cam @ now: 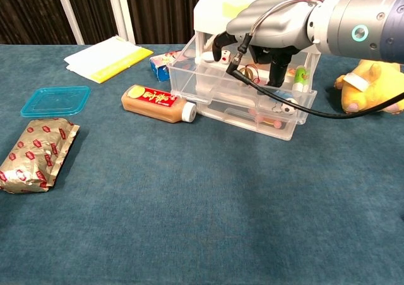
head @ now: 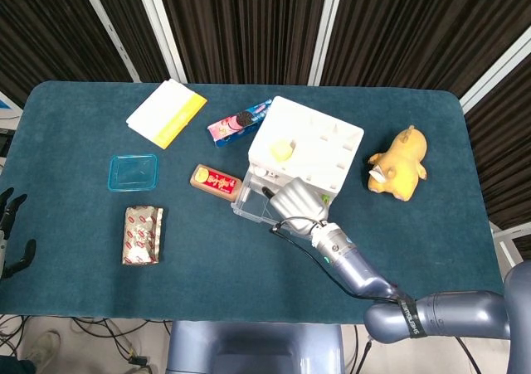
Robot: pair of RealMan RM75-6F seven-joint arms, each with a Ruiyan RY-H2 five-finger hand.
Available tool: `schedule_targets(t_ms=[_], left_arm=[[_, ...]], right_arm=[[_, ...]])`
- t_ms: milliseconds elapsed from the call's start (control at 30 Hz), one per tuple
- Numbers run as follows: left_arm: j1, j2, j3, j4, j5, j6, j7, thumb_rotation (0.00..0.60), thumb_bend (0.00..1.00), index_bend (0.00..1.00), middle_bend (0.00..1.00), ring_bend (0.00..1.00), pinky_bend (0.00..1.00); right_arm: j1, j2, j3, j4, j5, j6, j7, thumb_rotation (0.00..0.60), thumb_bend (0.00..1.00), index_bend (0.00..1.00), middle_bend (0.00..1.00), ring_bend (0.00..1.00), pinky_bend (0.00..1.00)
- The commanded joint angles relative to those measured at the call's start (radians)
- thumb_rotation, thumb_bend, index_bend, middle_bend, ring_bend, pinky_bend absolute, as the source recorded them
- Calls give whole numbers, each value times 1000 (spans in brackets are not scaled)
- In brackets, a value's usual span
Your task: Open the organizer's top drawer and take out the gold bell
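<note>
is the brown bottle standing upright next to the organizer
No, the brown bottle lies on its side on the table, its white cap end pointing toward the clear organizer.

Under the glossy silver metal right hand (cam: pixel 273 27), the clear plastic organizer drawer (cam: pixel 243 86) shines smooth. The table's matt blue cloth (cam: pixel 208 203) looks napped. Far left of the hand lies a crinkled shiny foil packet (cam: pixel 35 155).

A dark teal desk (head: pixel 83 109) carries the loose items. A white and yellow packet (head: pixel 167 113) lies at the far left, with a pink cookie pack (head: pixel 239 122) to its right. Nearer sits a clear blue lid (head: pixel 132 172), flat on the cloth, and just below it a crinkled red and silver snack pouch (head: pixel 142 235). A brown bottle (cam: pixel 158 103) with a red label lies on its side. A yellow plush toy (head: pixel 399 162) rests at the far right
</note>
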Motion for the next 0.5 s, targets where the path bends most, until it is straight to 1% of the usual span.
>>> schedule_targets(t_ms=[33, 167, 300, 500], left_arm=[[0, -1, 1, 0, 2, -1, 2, 600, 423, 71, 0, 0, 0], [0, -1, 0, 0, -1, 1, 2, 600, 423, 72, 0, 0, 0], [0, 0, -1, 0, -2, 0, 0, 600, 423, 72, 0, 0, 0], [-1, 1, 0, -1, -1, -2, 1, 600, 424, 72, 0, 0, 0]], right_arm=[[1, -2, -2, 2, 1, 2, -2, 600, 290, 225, 987, 1000, 1000], [4, -7, -3, 9, 4, 5, -7, 600, 290, 246, 987, 1000, 1000], [6, -10, -6, 14, 5, 10, -17, 600, 290, 289, 987, 1000, 1000], [11, -15, -18, 16, 7, 41, -68, 600, 291, 316, 987, 1000, 1000]])
